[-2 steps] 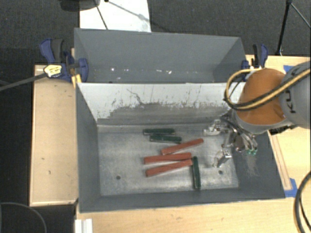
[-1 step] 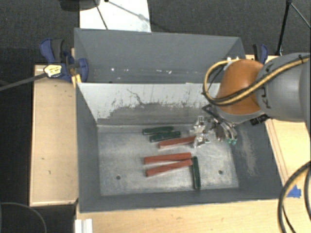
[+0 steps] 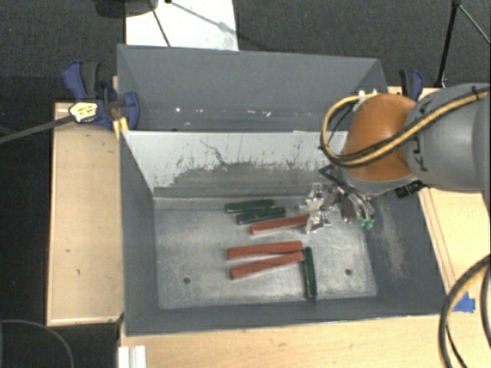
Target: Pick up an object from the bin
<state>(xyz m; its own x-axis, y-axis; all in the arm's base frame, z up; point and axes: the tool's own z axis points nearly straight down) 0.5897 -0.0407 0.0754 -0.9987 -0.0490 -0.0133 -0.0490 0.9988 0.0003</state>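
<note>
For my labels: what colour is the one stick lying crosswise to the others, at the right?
The crosswise stick is dark green, seen best in the camera view.

- Thick, rounded grey metal arm link (image 3: 460,140), smooth, at the right.
- Glossy orange dome-shaped wrist cover (image 3: 380,138) just left of it.
- Thin yellow and black cables (image 3: 325,133) looped around that cover.
- Small silver metal gripper (image 3: 318,211), green speck on its right side.

On the bin (image 3: 138,228) floor, a pair of bars (image 3: 253,208) lies mid-frame. A single bar (image 3: 275,225) just below reaches the tool (image 3: 318,211) at right. Lower lie two parallel bars (image 3: 265,257), with a fifth bar (image 3: 309,273) beside their right ends.
</note>
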